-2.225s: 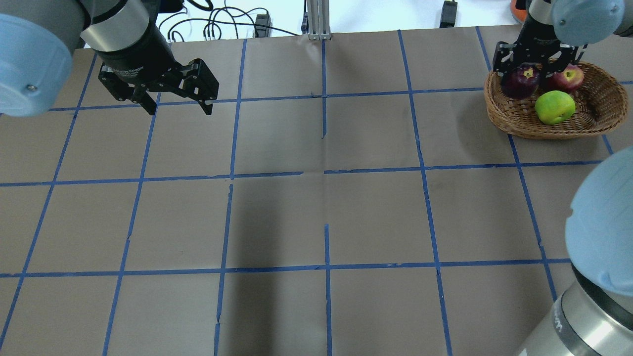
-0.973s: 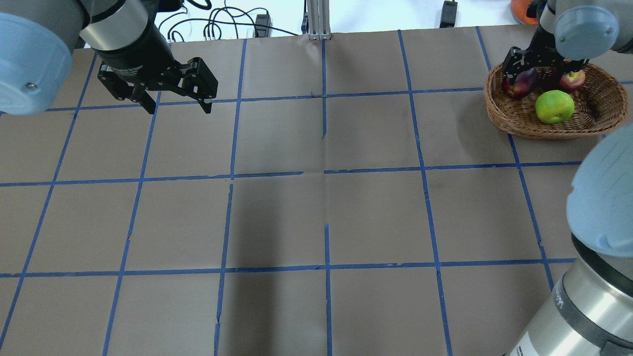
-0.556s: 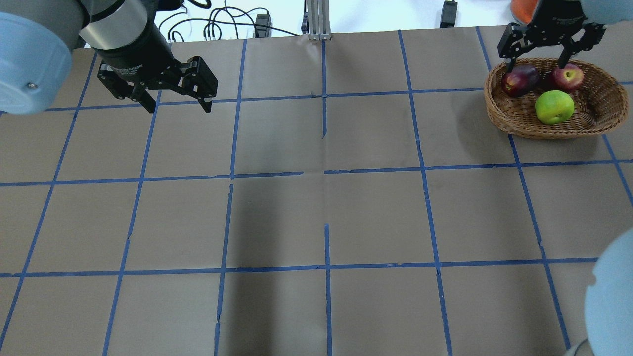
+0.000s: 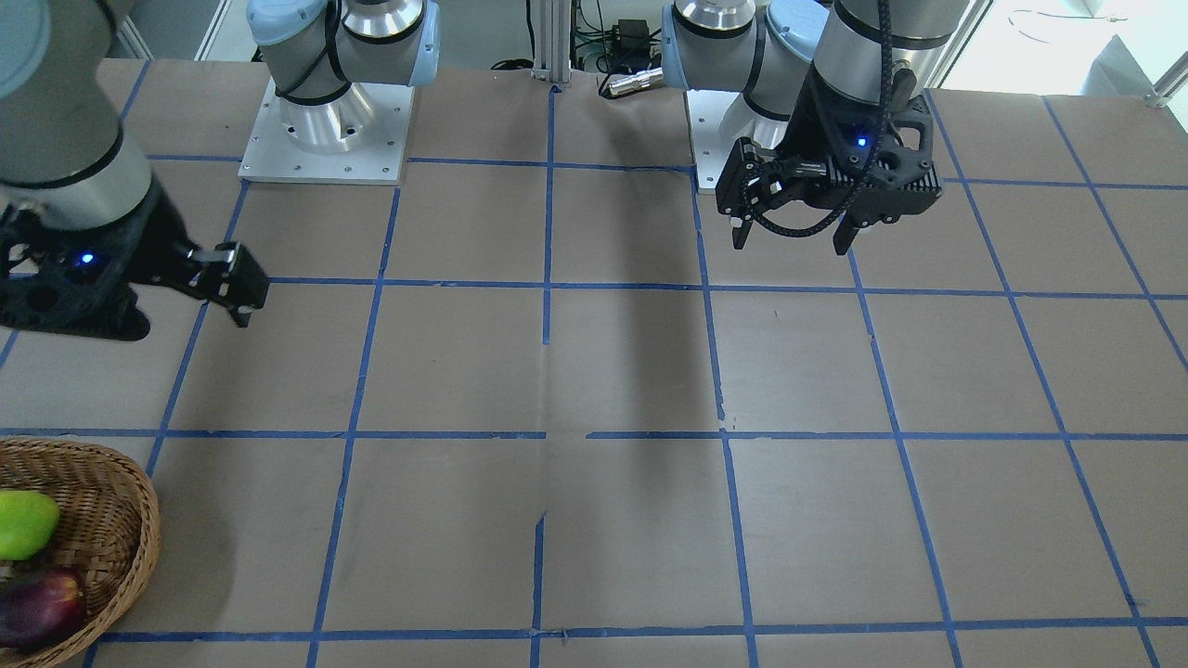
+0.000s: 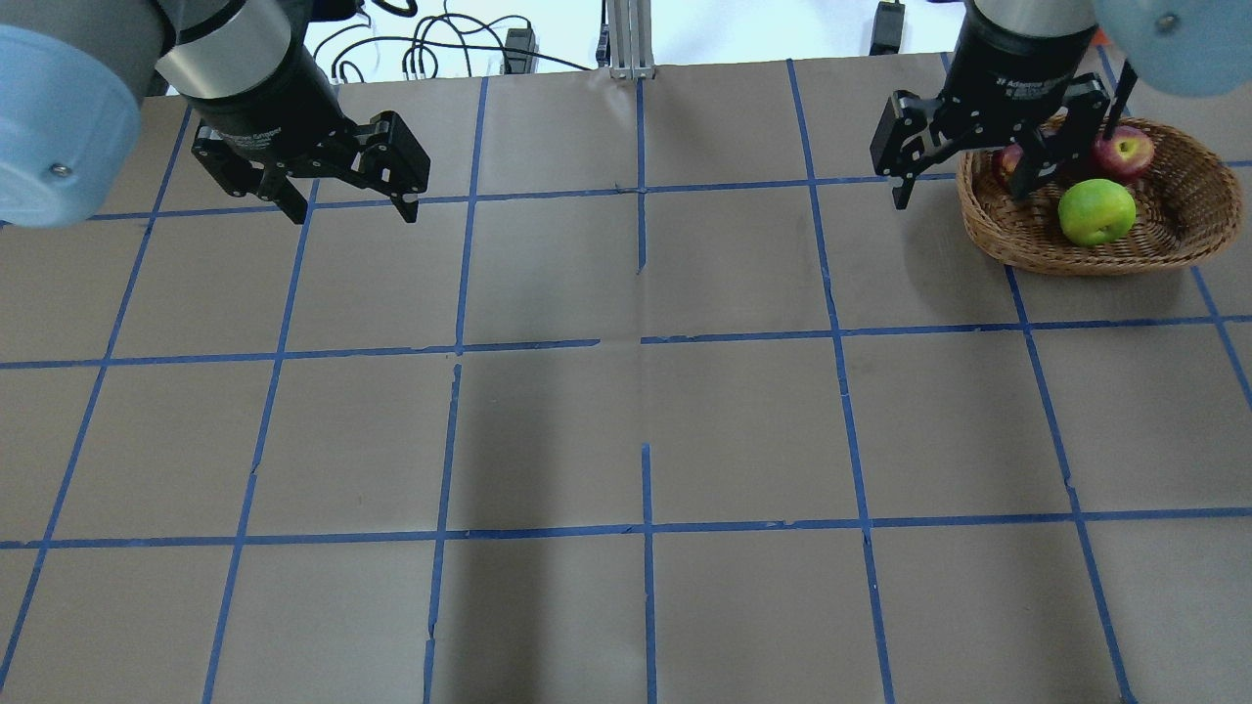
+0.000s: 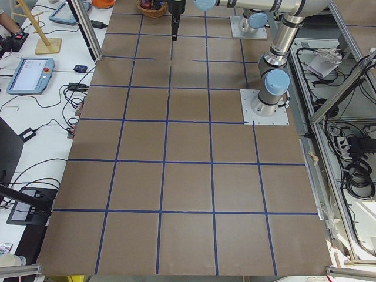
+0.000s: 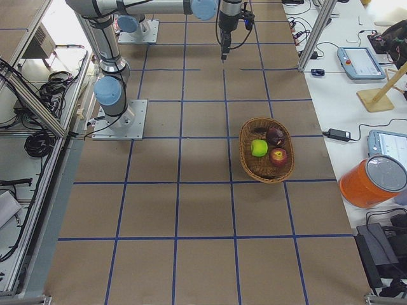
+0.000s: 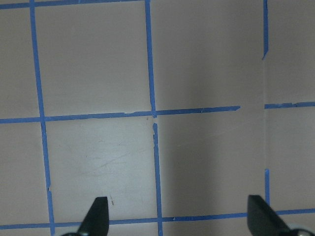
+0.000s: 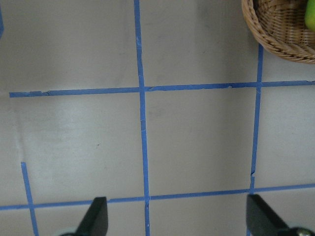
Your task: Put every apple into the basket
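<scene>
The green apple (image 7: pixel 259 148), red apple (image 7: pixel 278 156) and maroon apple (image 7: pixel 275 135) all lie inside the basket (image 7: pixel 245 143). Both grippers hang empty with fingers apart, the right gripper (image 5: pixel 961 191) near the basket and the left gripper (image 5: pixel 352 210) well away. Nothing seems left to do.

A robotics laboratory is shown. A large table (image 7: pixel 203 210) is covered in brown paper and divided into squares by blue tape (image 5: pixel 743 337). Two industrial arm bases (image 4: pixel 320 121) are bolted to metal plates (image 4: pixel 278 162) on it. Teach pendants (image 7: pixel 360 62), bundled cables (image 7: pixel 38 143) and aluminium framing posts (image 6: pixel 82 26) are seen along its edges and on the side benches (image 7: pixel 331 108).
</scene>
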You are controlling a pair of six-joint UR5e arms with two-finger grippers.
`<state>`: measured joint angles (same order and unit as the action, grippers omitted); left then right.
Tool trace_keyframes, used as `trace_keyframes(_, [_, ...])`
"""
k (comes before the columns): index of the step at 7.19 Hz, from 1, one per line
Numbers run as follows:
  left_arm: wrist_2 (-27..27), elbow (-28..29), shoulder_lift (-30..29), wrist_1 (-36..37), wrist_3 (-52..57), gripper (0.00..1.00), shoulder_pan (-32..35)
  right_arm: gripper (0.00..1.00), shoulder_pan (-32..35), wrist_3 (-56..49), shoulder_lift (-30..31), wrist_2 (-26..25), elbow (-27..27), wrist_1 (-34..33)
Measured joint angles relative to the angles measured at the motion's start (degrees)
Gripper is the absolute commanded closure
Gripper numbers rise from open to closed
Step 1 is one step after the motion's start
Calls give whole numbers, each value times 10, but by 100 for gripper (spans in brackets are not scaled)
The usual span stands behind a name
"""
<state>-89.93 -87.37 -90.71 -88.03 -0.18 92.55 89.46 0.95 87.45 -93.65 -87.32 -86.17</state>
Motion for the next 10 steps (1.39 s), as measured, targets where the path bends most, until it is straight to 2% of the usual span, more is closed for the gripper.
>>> trace_keyframes(1, [0, 0, 0, 0, 0, 0, 0, 0, 0, -1, 23, 9, -41, -21])
trace_keyframes(3, [-1, -1, 1, 0, 0, 0, 0, 0, 1, 3, 42, 41, -68, -35])
trace_keyframes(5, [0, -1, 0, 0, 0, 0, 0, 0, -1, 6, 45, 56, -58, -29])
trace_keyframes(7, [0, -1, 0, 0, 0, 0, 0, 0, -2, 7, 43, 54, -35, 12])
trace_keyframes(10, [-1, -1, 0, 0, 0, 0, 0, 0, -2, 7, 41, 51, -33, 29])
